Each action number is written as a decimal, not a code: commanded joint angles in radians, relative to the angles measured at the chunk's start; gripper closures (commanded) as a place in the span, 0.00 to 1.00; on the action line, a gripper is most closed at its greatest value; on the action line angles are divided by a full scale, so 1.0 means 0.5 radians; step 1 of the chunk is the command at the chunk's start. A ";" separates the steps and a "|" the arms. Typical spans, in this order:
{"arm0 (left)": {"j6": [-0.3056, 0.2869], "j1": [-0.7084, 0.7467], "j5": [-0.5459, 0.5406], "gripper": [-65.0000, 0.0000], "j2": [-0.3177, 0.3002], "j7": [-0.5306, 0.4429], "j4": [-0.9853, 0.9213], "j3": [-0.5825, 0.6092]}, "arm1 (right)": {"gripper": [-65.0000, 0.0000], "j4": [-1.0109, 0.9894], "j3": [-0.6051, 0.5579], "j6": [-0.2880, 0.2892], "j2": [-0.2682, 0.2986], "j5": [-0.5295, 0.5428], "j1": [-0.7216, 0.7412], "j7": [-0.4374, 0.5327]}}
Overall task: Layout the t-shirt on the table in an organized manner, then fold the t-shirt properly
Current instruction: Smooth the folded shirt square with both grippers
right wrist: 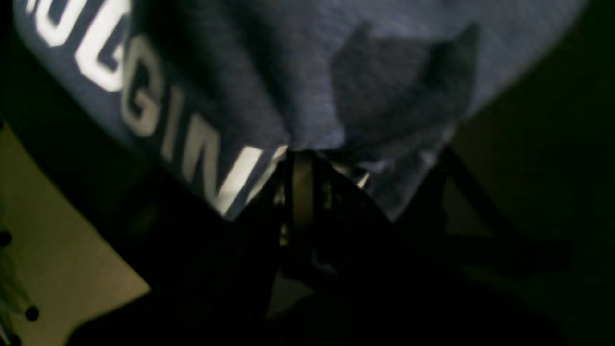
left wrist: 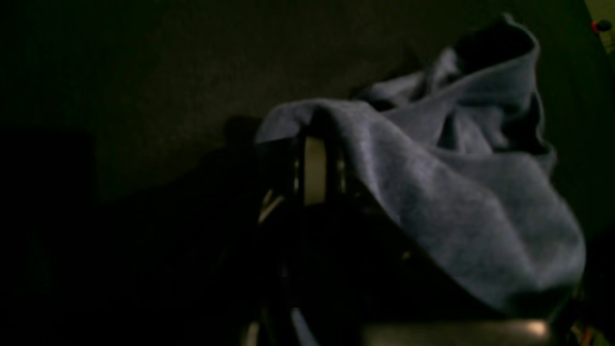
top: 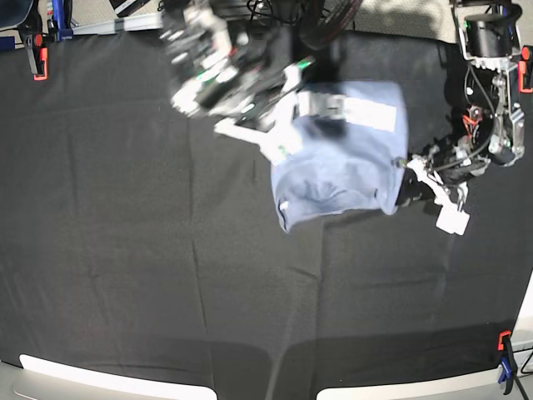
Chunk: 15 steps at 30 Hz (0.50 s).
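- The light blue-grey heathered cotton t-shirt (top: 341, 158) lies bunched in a rough rectangle on the upper middle of the table (top: 125, 250), a wide flat surface covered with wrinkled black cloth.
- In the base view the shirt's upper edge carries a white printed strip, and its lower left corner sags to a point toward the table's centre.
- The left hand (top: 405, 185) sits at the shirt's lower right corner; in the left wrist view its jaws are pressed together on a fold of the grey-blue cloth (left wrist: 432, 192), which drapes over and to the right of the hand (left wrist: 312, 144).
- The right hand (top: 287, 125) meets the shirt at its upper left edge, though the arm is blurred in the base view, so the exact contact point is hard to read there.
- In the right wrist view the right hand (right wrist: 300, 161) is pinched on the shirt's edge just beside the white block lettering (right wrist: 144, 101), with cloth (right wrist: 384, 72) spreading away above it.
- Red clamps hold the black cloth at the table's far left corner (top: 37, 60) and near right corner (top: 505, 343).
- A pale floor patch (right wrist: 57, 250) shows past the table edge in the right wrist view.
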 commanded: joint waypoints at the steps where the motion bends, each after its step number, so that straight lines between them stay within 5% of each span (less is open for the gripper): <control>1: -0.017 -0.044 -0.047 1.00 -0.024 -0.048 0.027 -0.008 | 1.00 0.040 -0.035 -0.060 -0.027 -0.008 -0.007 0.063; 4: -0.017 -0.047 -0.048 1.00 -0.036 -0.047 0.027 -0.010 | 1.00 0.044 -0.075 -0.178 -0.031 -0.139 -0.011 0.085; 15: 0.025 -0.019 -0.169 1.00 -0.292 -0.049 0.030 -0.015 | 1.00 0.252 -0.071 -0.331 -0.030 -0.423 -0.011 0.076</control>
